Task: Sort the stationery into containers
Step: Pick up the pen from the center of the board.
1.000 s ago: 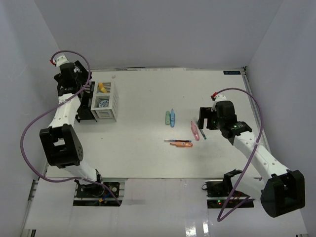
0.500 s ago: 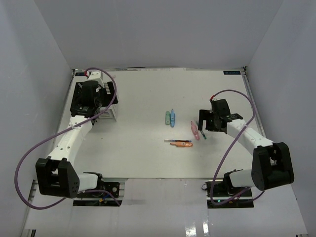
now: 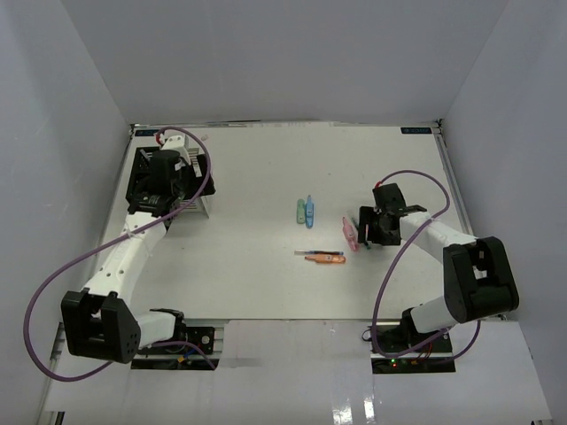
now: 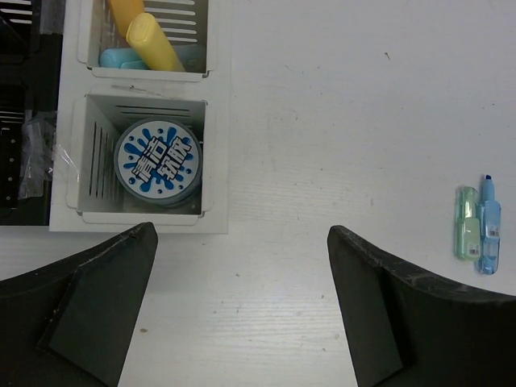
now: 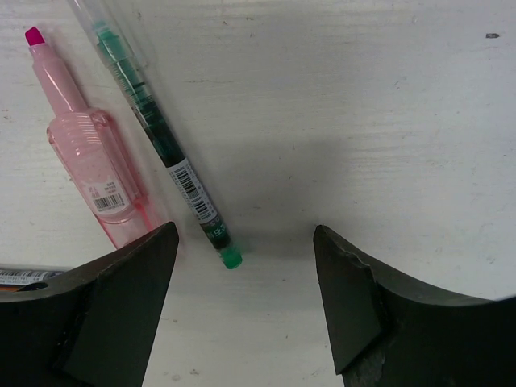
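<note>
My left gripper (image 4: 242, 234) hangs open above the white container (image 4: 218, 121). That container holds a blue-white tape roll (image 4: 158, 162) in its near compartment, and a yellow marker (image 4: 153, 42) and a blue marker (image 4: 121, 56) in the far one. The black container (image 4: 16, 121) stands to its left. My right gripper (image 5: 242, 238) is open low over the table, with the tail end of a green pen (image 5: 161, 137) between its fingers. A pink marker (image 5: 89, 149) lies beside the pen.
A green marker (image 3: 300, 211) and a blue marker (image 3: 309, 211) lie side by side mid-table. An orange marker (image 3: 330, 259) and a thin dark pen (image 3: 312, 253) lie nearer the front. Walls enclose the table on three sides.
The left arm swung from the back-left corner to above the white container. The right gripper came down over the green pen's end, and its jaws narrowed a little.
</note>
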`<state>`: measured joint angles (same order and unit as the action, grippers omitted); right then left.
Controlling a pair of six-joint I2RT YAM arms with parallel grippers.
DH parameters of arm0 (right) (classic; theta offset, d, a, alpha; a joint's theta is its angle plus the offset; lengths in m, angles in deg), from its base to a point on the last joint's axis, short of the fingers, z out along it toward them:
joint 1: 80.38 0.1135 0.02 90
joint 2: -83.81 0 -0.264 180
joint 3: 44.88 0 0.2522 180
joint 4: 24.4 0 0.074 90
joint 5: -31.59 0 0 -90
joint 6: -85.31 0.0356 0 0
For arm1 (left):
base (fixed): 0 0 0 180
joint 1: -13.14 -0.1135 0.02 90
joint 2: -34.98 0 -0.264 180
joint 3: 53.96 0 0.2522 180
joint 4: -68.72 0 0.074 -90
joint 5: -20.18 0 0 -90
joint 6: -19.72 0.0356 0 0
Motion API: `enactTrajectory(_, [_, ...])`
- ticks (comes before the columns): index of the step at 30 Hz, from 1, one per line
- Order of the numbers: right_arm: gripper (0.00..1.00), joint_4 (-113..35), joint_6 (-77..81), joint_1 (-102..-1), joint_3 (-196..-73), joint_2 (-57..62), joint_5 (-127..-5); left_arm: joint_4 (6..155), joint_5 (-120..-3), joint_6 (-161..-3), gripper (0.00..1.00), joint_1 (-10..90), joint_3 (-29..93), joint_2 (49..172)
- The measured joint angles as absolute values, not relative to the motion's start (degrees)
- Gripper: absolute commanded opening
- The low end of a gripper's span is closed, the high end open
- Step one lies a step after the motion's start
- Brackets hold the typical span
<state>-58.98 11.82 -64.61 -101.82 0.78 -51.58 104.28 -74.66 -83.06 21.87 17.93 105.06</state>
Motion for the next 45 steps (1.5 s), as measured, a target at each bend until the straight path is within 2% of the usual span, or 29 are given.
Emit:
enactTrajectory(11, [0.66, -58.5, 11.4, -63.0, -102.0, -1.0, -47.7, 104.8, -73.4, -83.6, 0.98, 23.1, 17.9, 104.9])
enactTrajectory(14, [0.58, -57.9, 11.1, -62.9, -102.4, -1.6, -47.7, 104.8, -72.4, -84.1, 0.98, 23.4, 17.9, 105.0])
enactTrajectory(17, [0.40, -57.1, 10.8, -62.9, -102.8, -2.3, -47.9, 105.1, -71.2, -84.8, 0.98, 23.5, 18.1, 105.3])
enactTrajectory(26, [0.08, -55.4, 10.2, -62.9, -103.2, -2.9, -48.0, 106.1, -65.2, -87.8, 0.98, 23.6, 21.2, 108.6])
enactTrajectory(34, [0.08, -57.5, 8.8, -62.4, -103.2, 2.1, -48.8, 105.5, -51.8, -97.1, 0.98, 25.0, 26.3, 114.1])
enactTrajectory(40, [0.08, -51.9, 6.8, -58.7, -103.0, 17.3, -59.0, 100.0, -44.1, -105.4, 0.97, 30.4, 27.9, 116.5])
enactTrajectory(45, [0.08, -46.2, 7.3, -53.4, -103.0, 23.0, -66.4, 94.4, -42.4, -109.9, 0.96, 36.4, 29.1, 118.0])
